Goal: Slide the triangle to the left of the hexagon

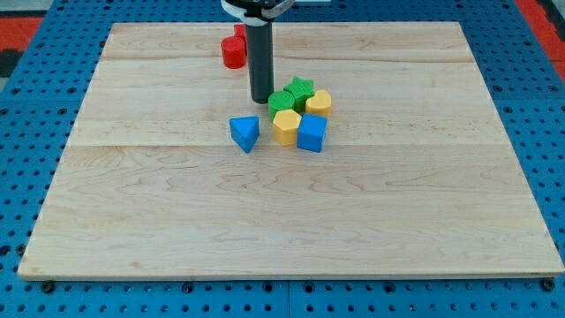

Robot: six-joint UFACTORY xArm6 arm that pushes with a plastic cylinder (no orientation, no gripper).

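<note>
A blue triangle block point(244, 132) lies near the board's middle, to the view's left of a yellow hexagon point(286, 126) with a small gap between them. My tip point(260, 99) stands just above and between them, touching or almost touching a green round block point(282, 100). The rod rises from there to the view's top.
A cluster sits right of the triangle: a blue cube point(312, 133), a green star point(301, 87), a second yellow block point(319, 103). A red cylinder point(233, 54) and a red block point(239, 33) lie near the top, left of the rod. The wooden board point(291, 221) lies on a blue pegboard.
</note>
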